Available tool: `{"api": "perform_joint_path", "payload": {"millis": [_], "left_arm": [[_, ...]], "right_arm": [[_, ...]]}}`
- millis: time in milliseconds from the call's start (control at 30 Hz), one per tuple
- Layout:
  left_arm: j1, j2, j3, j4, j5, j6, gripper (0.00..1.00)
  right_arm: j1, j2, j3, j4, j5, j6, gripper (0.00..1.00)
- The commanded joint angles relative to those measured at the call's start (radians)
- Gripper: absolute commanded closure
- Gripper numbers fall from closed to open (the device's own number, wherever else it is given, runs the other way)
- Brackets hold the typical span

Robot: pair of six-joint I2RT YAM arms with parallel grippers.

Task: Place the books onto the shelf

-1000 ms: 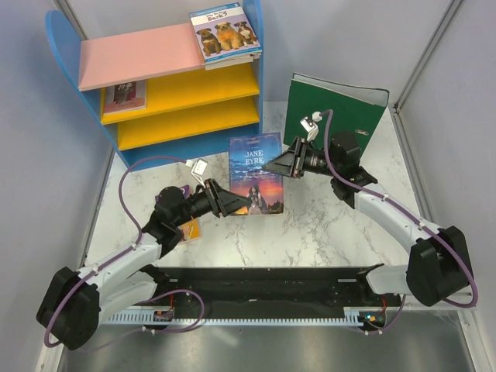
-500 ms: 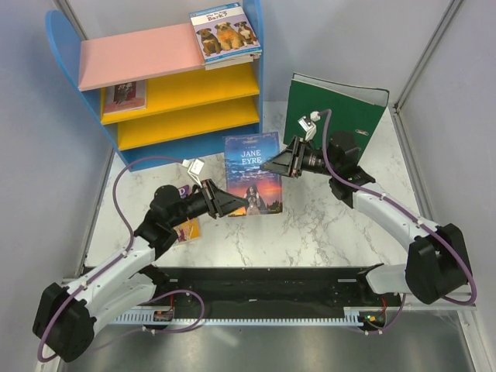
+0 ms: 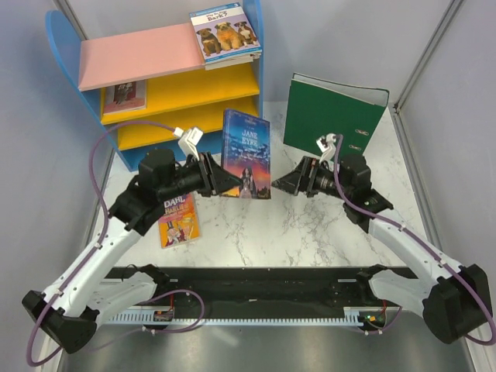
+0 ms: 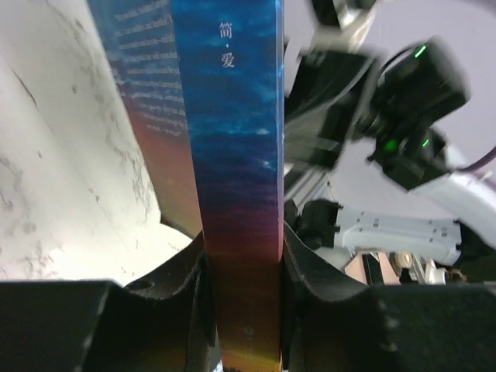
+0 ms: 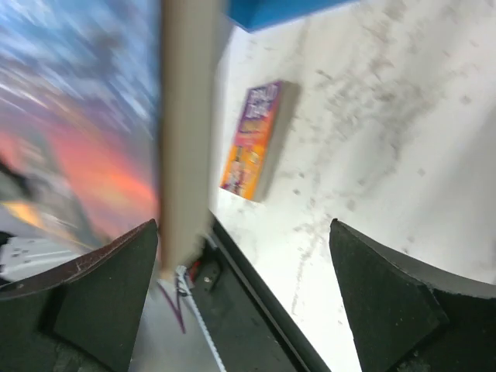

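Observation:
The dark blue "Jane Eyre" book (image 3: 246, 153) stands upright above the table, in front of the shelf (image 3: 139, 56). My left gripper (image 3: 222, 180) is shut on its lower left edge. In the left wrist view both fingers press on the spine (image 4: 236, 155) at the gripper (image 4: 244, 291). My right gripper (image 3: 284, 183) hangs open just right of the book and apart from it. Its view shows the book's page edge (image 5: 186, 116) beside its left finger at the gripper (image 5: 244, 267). The purple-yellow Dahl book (image 3: 177, 219) (image 5: 254, 139) lies flat on the table.
A pale blue puppy book (image 3: 225, 32) lies on the shelf's pink top, over another book. One more book (image 3: 124, 94) sits on the upper yellow board. A green binder (image 3: 333, 112) leans at the back right. Grey walls close in both sides.
My right gripper has let go of "Jane Eyre", opened wide and drawn back to the right. The left arm has lifted the book and carried it towards the shelf.

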Motion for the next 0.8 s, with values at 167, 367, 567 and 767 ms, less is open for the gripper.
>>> {"api": "perform_joint_path", "payload": {"millis": [167,367,567,767], "left_arm": [[0.134,0.251,0.600,-0.013,0.064,0.106,0.98],[0.237,0.443,0.916,-0.016,0.162,0.044,0.98],[0.365,0.593,1.125,0.119,0.247,-0.140,0.98],[0.481,0.792,1.242,0.447,0.360,-0.505,0.98]], "right_arm": [[0.176,-0.041,-0.204,-0.053,0.238,-0.080,0.02],[0.301,0.005,-0.293,0.039,0.336,-0.054,0.02],[0.313,0.056,-0.358,0.101,0.336,-0.034,0.02],[0.313,0.086,-0.364,0.121,0.328,-0.026,0.02]]}}
